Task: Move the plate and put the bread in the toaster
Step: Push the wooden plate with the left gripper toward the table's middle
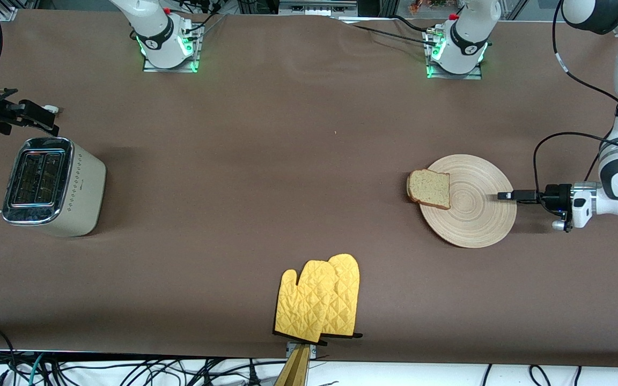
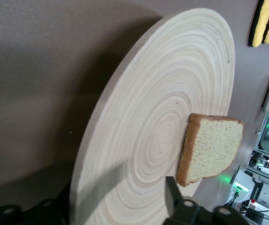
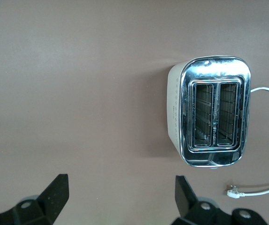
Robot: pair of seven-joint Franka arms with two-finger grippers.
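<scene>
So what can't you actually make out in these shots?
- Left gripper: front view doesn't settle whether it pinches the plate; left wrist view shows the rim between its jaws.
- Right gripper: cut off at the front view's edge.
- Toaster slots' depth: lost in reflections.
- Bread underside: hidden.

Plate [image 2: 139,136] rim cut off at left wrist view's edge. Left gripper [image 2: 120,206] – fingers straddle rim, contact not discernible. Toaster [image 1: 51,185] cord runs under right gripper in front view. Right gripper [image 1: 35,115] arm cropped at edge.
</scene>
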